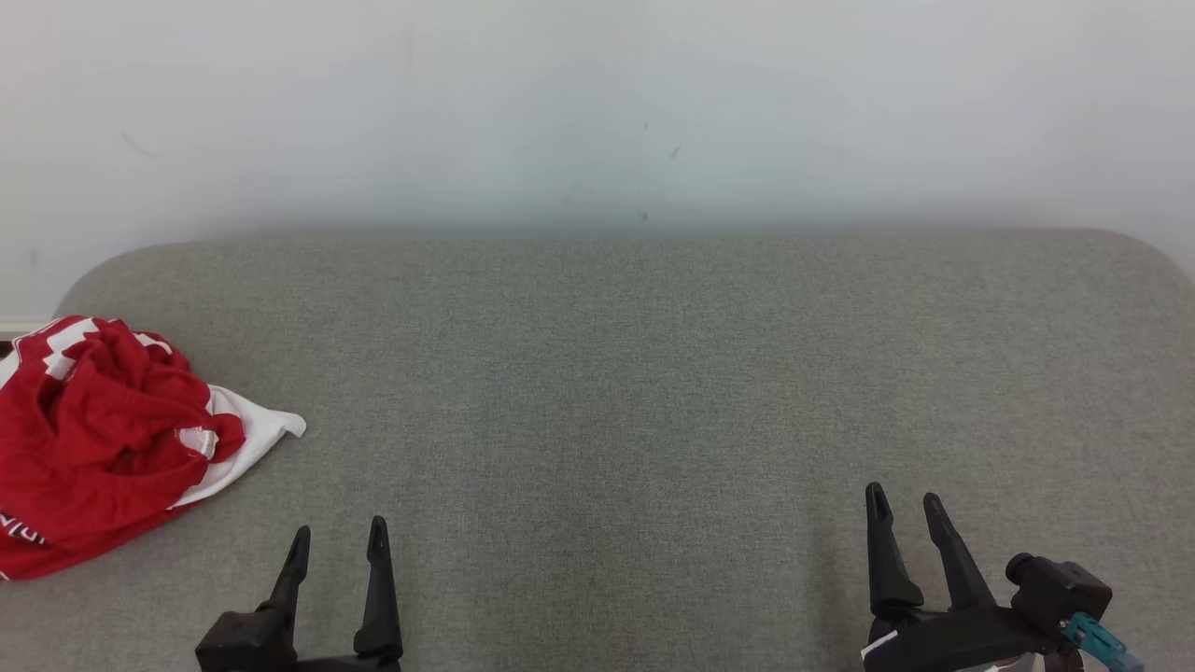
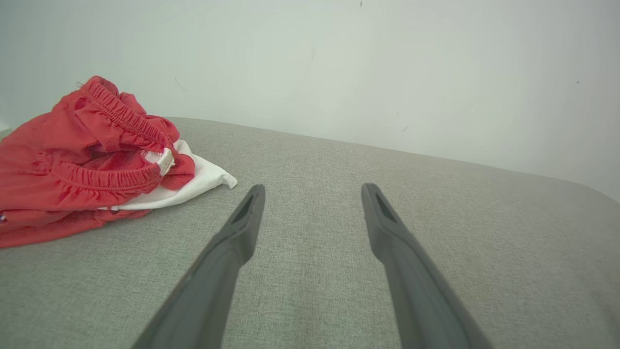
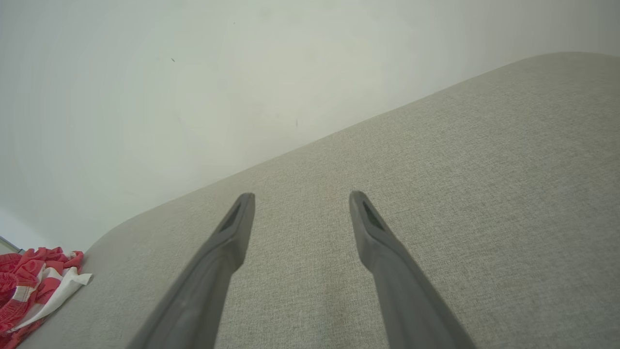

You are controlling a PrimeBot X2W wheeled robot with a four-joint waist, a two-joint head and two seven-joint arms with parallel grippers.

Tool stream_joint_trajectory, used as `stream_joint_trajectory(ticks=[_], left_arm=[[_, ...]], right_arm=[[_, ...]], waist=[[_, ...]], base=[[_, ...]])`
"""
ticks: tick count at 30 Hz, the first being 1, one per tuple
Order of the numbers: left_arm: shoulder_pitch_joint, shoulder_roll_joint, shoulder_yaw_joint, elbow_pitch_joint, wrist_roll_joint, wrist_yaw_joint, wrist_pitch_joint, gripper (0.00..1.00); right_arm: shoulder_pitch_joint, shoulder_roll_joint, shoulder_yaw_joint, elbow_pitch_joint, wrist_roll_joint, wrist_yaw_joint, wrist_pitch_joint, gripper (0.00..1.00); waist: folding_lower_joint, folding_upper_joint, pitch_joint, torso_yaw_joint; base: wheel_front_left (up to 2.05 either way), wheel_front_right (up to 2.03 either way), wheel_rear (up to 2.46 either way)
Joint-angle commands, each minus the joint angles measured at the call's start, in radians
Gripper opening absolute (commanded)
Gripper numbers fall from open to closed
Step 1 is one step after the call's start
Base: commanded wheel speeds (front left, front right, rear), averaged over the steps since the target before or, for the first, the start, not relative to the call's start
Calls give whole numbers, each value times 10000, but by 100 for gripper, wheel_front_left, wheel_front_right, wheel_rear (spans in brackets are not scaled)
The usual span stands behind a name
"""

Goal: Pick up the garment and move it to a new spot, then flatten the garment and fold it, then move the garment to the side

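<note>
A crumpled red and white garment (image 1: 103,439) lies in a loose heap on a grey fabric-covered table (image 1: 597,373), and part of the heap runs past the left border of the head view. Seen from my left wrist, its gathered elastic waistband (image 2: 121,114) sits on top, with a white corner poking out from under the red cloth to the right. The heap is bunched up, so I cannot make out a clear long axis. My left hand (image 1: 339,528) is near the garment, to its right and a little closer to me. Its two dark fingers are spread wide, hold nothing and point past the white corner rather than at it. My right hand (image 1: 904,495) is well apart from the garment, far to its right, and is likewise wide open with nothing in it. I judge the left hand the one to make the pickup, and it would need to swing left toward the heap. Nothing lies between that hand and the garment. To the right of the garment is only bare grey cloth, and beyond it a plain pale wall (image 1: 597,112).
</note>
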Motion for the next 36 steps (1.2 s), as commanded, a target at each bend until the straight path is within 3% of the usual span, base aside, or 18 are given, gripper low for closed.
stream_joint_trajectory(ticks=[1, 26, 36], left_arm=[[5, 57, -21, -101, 198, 19, -78, 100], [90, -216, 326, 294, 1438, -224, -593, 100], [93, -279, 378, 540, 1802, -351, -760, 100]], right_arm=[[0, -9, 22, -26, -206, -15, -89, 100], [-132, -7, 52, 422, -2228, -19, -595, 100], [-223, -4, 139, 779, -2389, -21, -766, 100]], waist=[[2, 0, 2, 5], [2, 0, 59, 87], [2, 0, 92, 104]], base=[[0, 0, 0], [0, 0, 0], [0, 0, 0]])
